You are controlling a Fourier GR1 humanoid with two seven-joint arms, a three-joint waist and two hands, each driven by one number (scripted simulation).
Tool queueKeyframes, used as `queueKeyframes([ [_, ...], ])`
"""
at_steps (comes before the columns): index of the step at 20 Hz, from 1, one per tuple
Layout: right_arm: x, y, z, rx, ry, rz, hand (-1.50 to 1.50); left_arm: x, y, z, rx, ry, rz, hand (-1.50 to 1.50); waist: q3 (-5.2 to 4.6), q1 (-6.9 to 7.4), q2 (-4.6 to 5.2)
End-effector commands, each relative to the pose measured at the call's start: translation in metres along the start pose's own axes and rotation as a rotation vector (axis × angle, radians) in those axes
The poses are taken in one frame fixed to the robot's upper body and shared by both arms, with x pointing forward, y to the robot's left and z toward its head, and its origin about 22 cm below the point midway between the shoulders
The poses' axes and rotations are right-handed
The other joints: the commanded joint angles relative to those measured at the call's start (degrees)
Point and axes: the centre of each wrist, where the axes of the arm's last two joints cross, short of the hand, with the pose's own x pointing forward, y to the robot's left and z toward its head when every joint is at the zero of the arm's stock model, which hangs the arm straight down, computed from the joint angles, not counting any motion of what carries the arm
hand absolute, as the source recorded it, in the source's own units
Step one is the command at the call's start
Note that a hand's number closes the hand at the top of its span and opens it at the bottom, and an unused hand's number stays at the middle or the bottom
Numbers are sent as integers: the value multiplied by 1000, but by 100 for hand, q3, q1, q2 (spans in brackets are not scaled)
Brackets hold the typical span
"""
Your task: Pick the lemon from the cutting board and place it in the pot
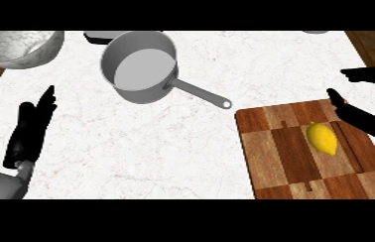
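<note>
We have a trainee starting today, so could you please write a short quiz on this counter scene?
1. True or false: the lemon lies inside the pot.
2. Which is closest to the lemon? A. the pot B. the right hand C. the left hand
3. Fill in: the pot's handle points toward the wooden ____.
Key: 1 false, it lies on the cutting board; 2 B, the left hand rests open at the opposite edge; 3 cutting board.
</note>
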Motion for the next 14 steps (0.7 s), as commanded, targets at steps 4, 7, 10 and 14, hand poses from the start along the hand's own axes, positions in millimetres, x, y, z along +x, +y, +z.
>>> queueKeyframes([
  [4,-24,50,75,-166,-45,164,-150,-9,-3,-6,39,106,-15,0,26,0,-27],
  [7,16,43,84,-144,-29,241,-150,-12,2,1,41,112,5,0,16,15,-47],
  [10,11,38,94,4,86,370,-150,-17,-22,7,21,103,-14,0,10,-2,-42],
  [14,40,-5,67,59,209,582,-150,-14,0,-3,18,107,-25,0,-8,-35,-41],
])
